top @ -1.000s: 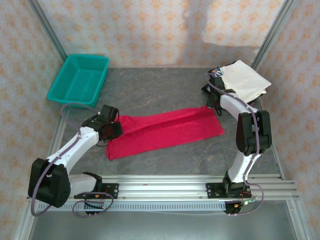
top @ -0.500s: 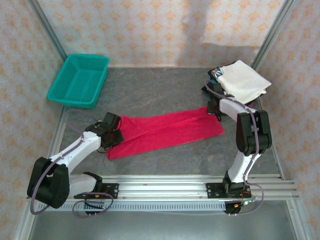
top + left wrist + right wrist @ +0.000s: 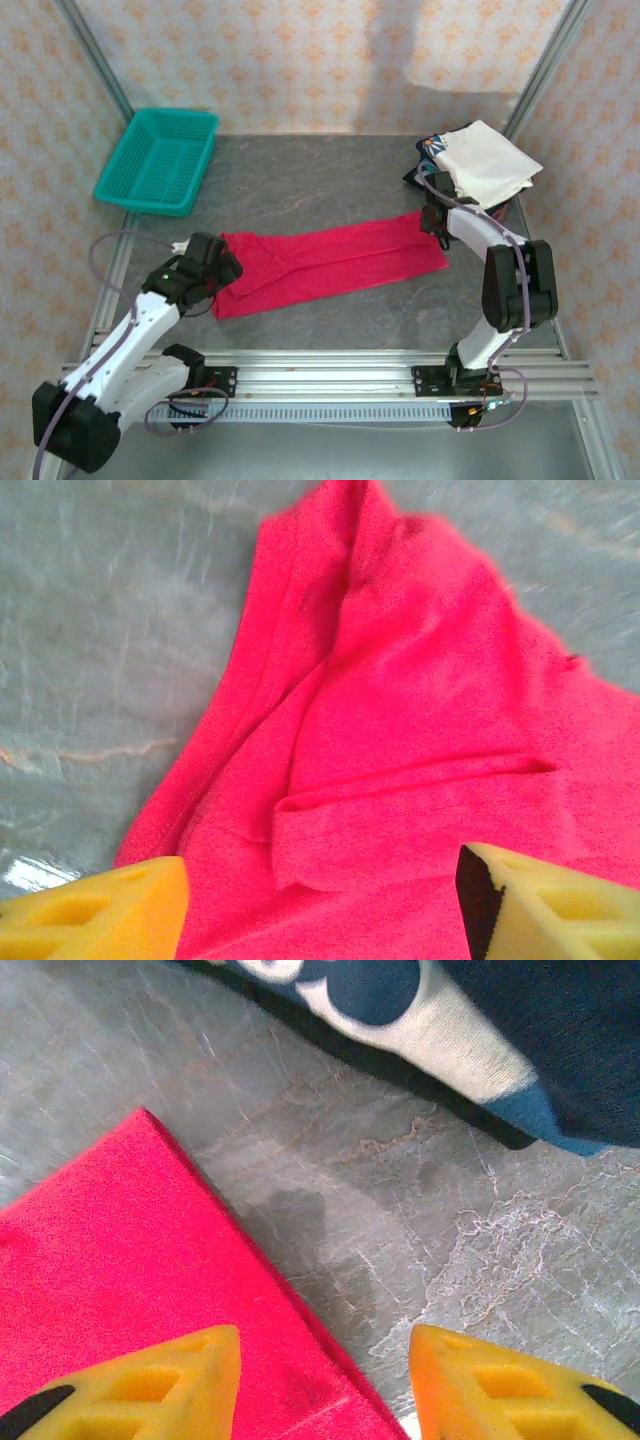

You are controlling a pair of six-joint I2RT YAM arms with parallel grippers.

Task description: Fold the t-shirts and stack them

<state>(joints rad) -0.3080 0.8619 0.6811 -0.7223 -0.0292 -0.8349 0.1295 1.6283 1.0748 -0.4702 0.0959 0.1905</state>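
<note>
spreading over the middle of the grey table point(image 3: 330, 180), the red t-shirt point(image 3: 330, 262) lies folded into a long band that runs from the left arm toward the right arm. the teal basket point(image 3: 160, 160) sits at the far left corner, well apart from it. at the far right corner the white t-shirt point(image 3: 490, 162) rests on a navy printed t-shirt point(image 3: 560, 1050) whose edge pokes out beneath. the left gripper point(image 3: 320, 900) is over the band's rumpled left end, jaws wide with red cloth below the gap. the right gripper point(image 3: 325, 1380) is at the band's far right corner, jaws wide, one finger over red cloth, the other over bare table.
</note>
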